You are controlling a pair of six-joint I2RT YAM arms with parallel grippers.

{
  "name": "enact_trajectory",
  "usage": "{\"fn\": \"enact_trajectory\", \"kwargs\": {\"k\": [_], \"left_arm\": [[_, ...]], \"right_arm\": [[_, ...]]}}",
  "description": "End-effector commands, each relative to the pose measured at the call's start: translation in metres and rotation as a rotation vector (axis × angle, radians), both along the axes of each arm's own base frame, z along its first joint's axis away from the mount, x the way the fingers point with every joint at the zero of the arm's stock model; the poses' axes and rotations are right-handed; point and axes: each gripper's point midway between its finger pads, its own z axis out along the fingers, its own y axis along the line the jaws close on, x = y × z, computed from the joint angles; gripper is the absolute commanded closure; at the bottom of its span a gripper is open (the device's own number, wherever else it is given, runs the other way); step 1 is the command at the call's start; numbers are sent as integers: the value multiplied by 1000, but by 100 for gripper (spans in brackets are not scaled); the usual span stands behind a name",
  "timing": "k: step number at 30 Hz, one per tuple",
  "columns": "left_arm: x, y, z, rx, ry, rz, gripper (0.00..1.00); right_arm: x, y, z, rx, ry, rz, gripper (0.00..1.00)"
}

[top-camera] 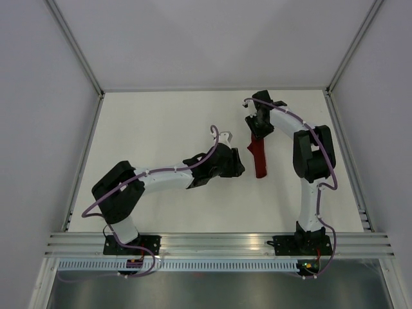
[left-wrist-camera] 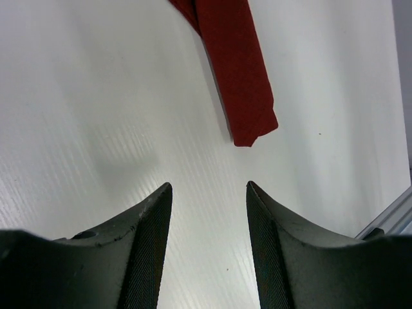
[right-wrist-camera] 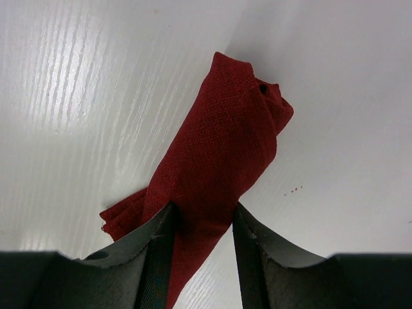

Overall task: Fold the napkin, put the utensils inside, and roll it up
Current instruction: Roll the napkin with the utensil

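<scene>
The dark red napkin (top-camera: 259, 161) lies on the white table as a narrow roll, pointing towards and away from me. My right gripper (top-camera: 256, 134) sits over its far end. In the right wrist view the roll (right-wrist-camera: 219, 154) runs between my right gripper (right-wrist-camera: 203, 209), both fingertips touching the cloth. A loose corner (right-wrist-camera: 122, 215) sticks out to the left. My left gripper (top-camera: 241, 168) is just left of the roll's near end. It is open and empty (left-wrist-camera: 209, 187), with the roll's end (left-wrist-camera: 235, 71) ahead of it. The utensil is hidden.
The white table (top-camera: 161, 122) is fenced by grey walls on three sides. An aluminium rail (top-camera: 219, 241) runs along the near edge, and it also shows at the right in the left wrist view (left-wrist-camera: 386, 222).
</scene>
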Motion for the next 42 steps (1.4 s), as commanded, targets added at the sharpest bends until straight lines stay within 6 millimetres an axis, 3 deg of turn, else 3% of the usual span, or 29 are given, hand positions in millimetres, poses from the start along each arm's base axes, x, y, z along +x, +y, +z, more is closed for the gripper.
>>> {"fn": "enact_trajectory", "kwargs": {"k": [1, 3, 17, 21, 34, 42], "left_arm": [[1, 13, 19, 18, -74, -4, 44], [-1, 17, 20, 28, -80, -5, 44], [-3, 33, 25, 36, -91, -3, 44], [-3, 34, 24, 38, -88, -7, 44], [-3, 34, 17, 55, -71, -18, 44], [1, 34, 21, 57, -74, -22, 44]], "right_arm": [[12, -14, 4, -143, -55, -46, 54], [16, -19, 5, -207, -80, -48, 54], [20, -2, 7, -409, -196, 17, 51], [17, 2, -1, -413, -180, 33, 42], [15, 6, -2, -380, -175, 43, 42], [30, 14, 44, -322, -243, 28, 37]]}}
